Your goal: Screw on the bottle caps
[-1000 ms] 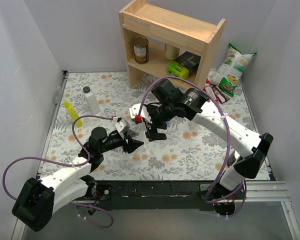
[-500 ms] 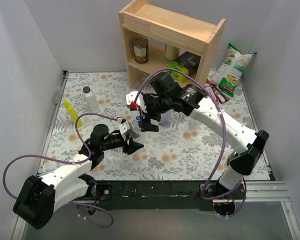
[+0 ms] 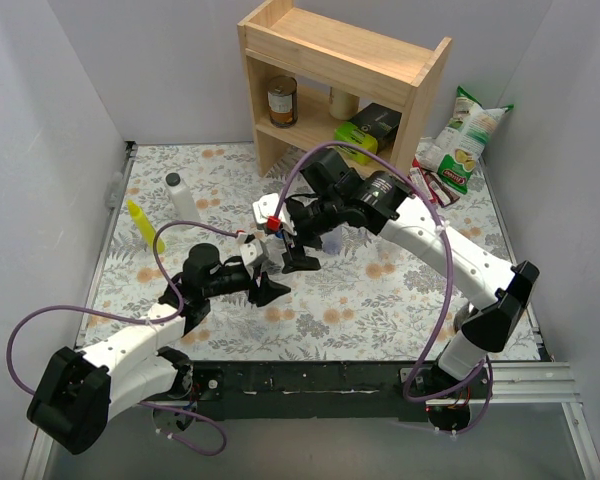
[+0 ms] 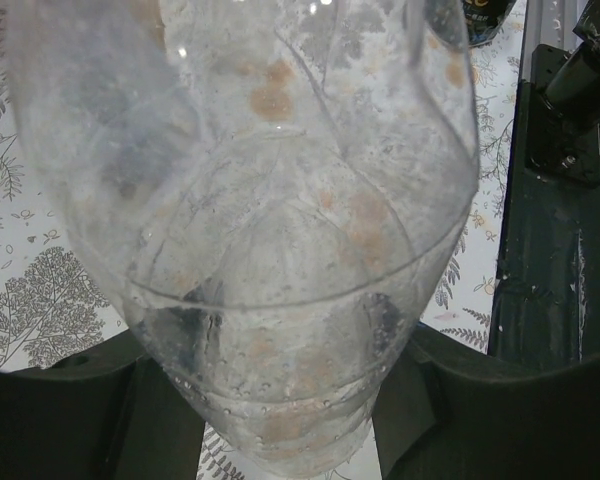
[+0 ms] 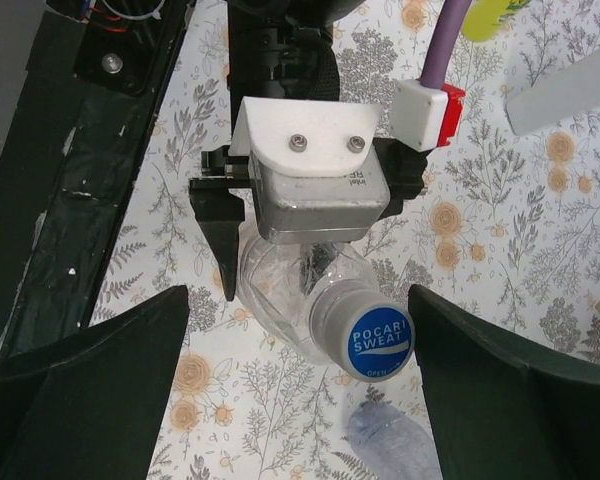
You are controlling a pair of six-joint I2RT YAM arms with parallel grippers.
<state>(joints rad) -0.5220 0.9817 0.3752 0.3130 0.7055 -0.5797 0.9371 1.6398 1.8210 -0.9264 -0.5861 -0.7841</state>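
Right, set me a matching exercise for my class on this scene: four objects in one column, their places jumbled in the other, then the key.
Things
1. blue cap
2. yellow squeeze bottle
3. tin can
4. snack bag

Places
A. on the lower level of the wooden shelf
B. at the far right of the table, beside the shelf
C. on the neck of the clear bottle held by the left gripper
D. on the table near its left edge

Pairs: 1-C, 2-D, 3-A, 4-B
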